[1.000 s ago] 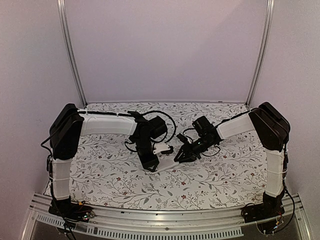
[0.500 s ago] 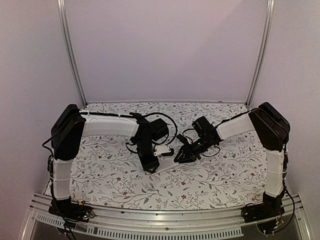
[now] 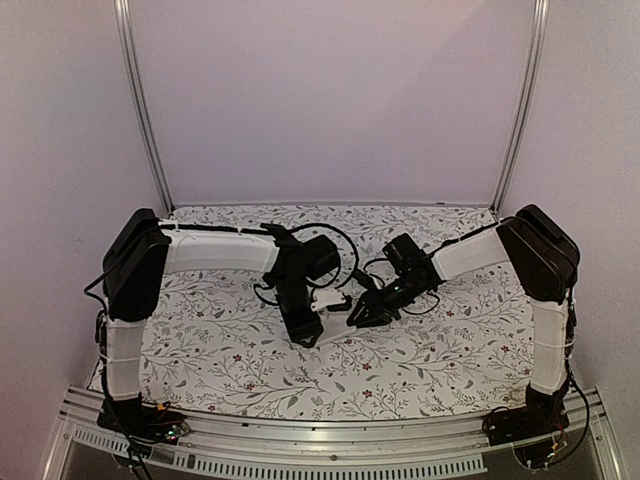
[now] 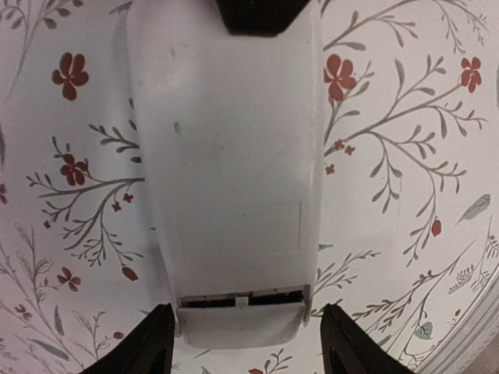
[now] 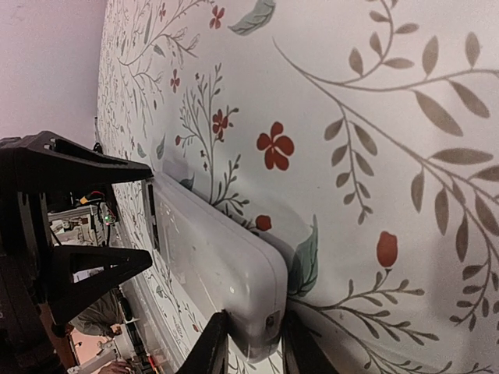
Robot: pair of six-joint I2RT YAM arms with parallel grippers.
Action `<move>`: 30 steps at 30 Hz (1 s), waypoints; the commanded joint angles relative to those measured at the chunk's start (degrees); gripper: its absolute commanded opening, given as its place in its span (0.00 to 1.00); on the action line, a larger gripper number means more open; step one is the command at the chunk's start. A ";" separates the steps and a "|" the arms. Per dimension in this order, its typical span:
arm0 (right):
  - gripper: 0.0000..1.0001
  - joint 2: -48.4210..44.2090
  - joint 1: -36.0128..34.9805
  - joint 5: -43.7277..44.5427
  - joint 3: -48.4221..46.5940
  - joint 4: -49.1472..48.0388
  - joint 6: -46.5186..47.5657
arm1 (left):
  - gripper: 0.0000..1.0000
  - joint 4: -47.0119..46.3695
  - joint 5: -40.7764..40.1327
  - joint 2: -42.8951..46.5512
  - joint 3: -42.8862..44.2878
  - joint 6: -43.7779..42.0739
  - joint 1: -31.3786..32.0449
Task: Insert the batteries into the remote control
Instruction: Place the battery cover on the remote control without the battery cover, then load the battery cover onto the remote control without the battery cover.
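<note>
The left gripper (image 4: 246, 327) stands released. Its fingers (image 4: 148, 347) flank the near end of the remote control (image 4: 234, 171), just beside its edges without squeezing it. The remote lies white back up on the flowered table (image 4: 405, 117) and runs straight away from between those fingers. At its far end the right gripper (image 5: 251, 335) is clenched, pinching the remote's tip between its fingers.

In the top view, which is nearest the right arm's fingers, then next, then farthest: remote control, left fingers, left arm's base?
From the right fingers:
1. remote control, pinched between them, mid-table.
2. left fingers, at the remote's other end.
3. left arm's base, near left corner.
</note>
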State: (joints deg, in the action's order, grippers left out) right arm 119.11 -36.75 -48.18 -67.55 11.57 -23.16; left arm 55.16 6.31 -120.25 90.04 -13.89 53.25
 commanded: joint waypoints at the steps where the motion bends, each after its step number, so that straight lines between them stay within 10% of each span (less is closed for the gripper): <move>1: 0.23 -0.58 -0.70 0.46 0.80 1.02 -0.03 | 0.68 -1.02 -1.18 1.72 0.41 0.28 0.14; 8: 0.23 -1.66 -0.70 0.55 2.35 1.47 0.11 | 0.99 -9.44 -3.16 12.07 -4.66 4.37 -3.07; 17: 0.23 -4.17 -0.97 -1.03 5.03 1.34 0.15 | 1.00 -36.89 -13.24 32.17 -27.36 26.42 -9.99; 30: 0.27 -11.05 -2.44 -2.58 10.67 3.01 -0.77 | 0.99 -47.88 10.25 30.33 -39.10 37.11 -15.91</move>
State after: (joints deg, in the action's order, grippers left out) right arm 111.98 -38.59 -49.87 -58.70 12.91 -23.59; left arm 13.06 10.15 -87.94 52.38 19.18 38.39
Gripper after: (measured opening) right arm 0.247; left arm 0.995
